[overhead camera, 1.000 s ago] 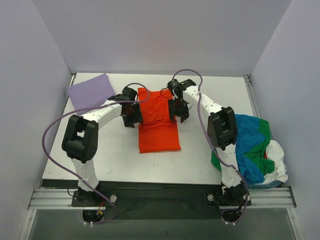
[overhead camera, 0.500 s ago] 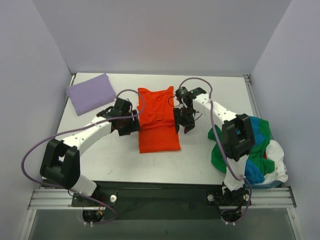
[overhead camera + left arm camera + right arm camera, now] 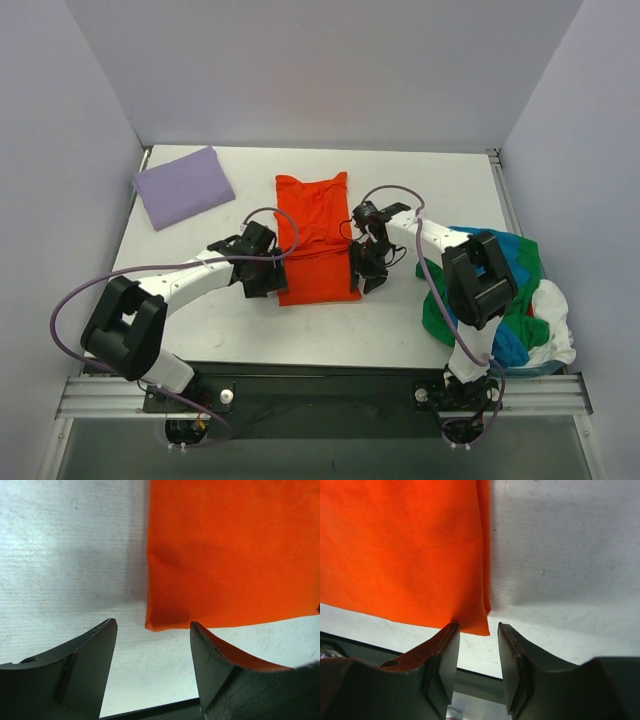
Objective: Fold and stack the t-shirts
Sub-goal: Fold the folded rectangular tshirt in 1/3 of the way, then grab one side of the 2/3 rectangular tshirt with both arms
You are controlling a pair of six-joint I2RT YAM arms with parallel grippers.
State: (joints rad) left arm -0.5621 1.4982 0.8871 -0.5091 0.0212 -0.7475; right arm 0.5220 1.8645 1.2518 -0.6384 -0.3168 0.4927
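An orange-red t-shirt (image 3: 315, 230), folded into a long strip, lies flat mid-table. My left gripper (image 3: 268, 278) is low at its near left corner, jaws open. In the left wrist view that corner of the t-shirt (image 3: 230, 555) lies just ahead of the left gripper (image 3: 152, 630), untouched. My right gripper (image 3: 362, 275) is at the near right corner, open with a narrower gap. In the right wrist view the right gripper (image 3: 477, 630) has the t-shirt (image 3: 400, 545) corner right at its fingertips, not pinched. A folded lavender t-shirt (image 3: 183, 186) lies at the back left.
A loose heap of green, blue and white t-shirts (image 3: 505, 290) hangs over the table's right edge beside the right arm. The white table (image 3: 220, 320) ends close behind both grippers at its near edge.
Both grippers have slid along the orange-red t-shirt's sides from about the middle of its length to its near corners. The left jaws opened wider and the right jaws narrowed a little.
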